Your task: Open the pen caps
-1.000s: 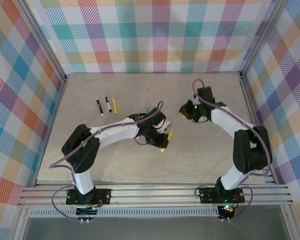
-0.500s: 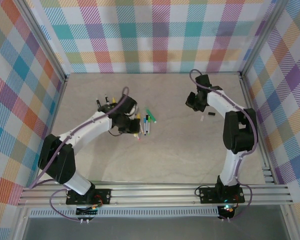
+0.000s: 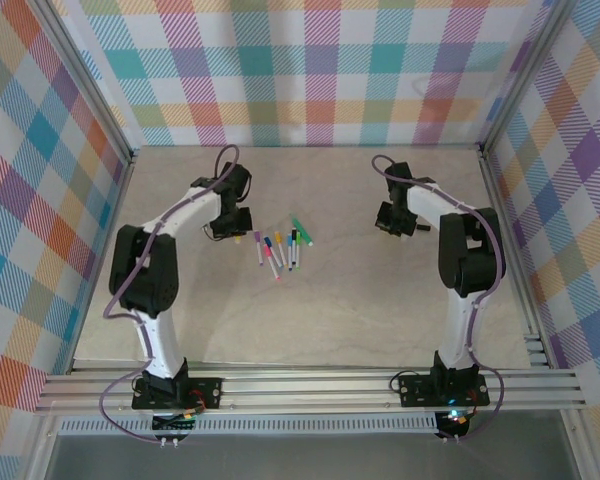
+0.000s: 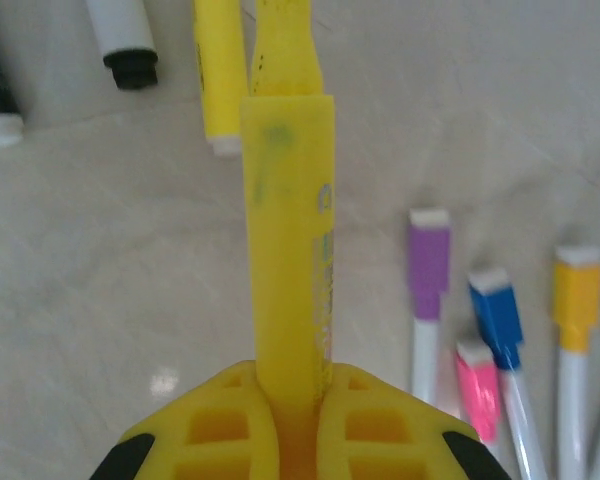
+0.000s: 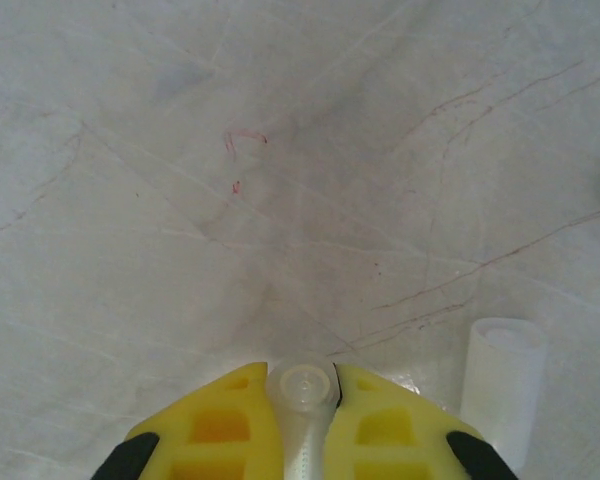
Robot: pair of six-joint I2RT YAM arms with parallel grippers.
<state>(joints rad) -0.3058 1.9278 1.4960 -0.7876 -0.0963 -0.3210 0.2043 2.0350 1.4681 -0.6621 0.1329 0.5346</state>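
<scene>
My left gripper (image 4: 290, 385) is shut on a yellow pen (image 4: 288, 230) that points away from it, its narrower end over the far table. In the top view this gripper (image 3: 230, 217) is a little left of the middle. Beyond it lie a second yellow pen (image 4: 220, 80) and a white pen with a black end (image 4: 120, 35). To its right lie white pens with purple (image 4: 429, 262), blue (image 4: 495, 310), pink (image 4: 477, 385) and orange (image 4: 578, 295) caps. My right gripper (image 5: 302, 385) is shut on a pale translucent cap (image 5: 305, 383), low over the table (image 3: 393, 222).
A white tube-shaped cap (image 5: 502, 380) lies just right of my right gripper. The row of pens (image 3: 280, 248) lies between the two arms, with a green one (image 3: 302, 230) at its far end. Checked walls close the table (image 3: 380, 300) on three sides.
My left arm has swung from the table's middle to the left with the yellow pen, uncovering the row of pens. My right arm has come down toward the table.
</scene>
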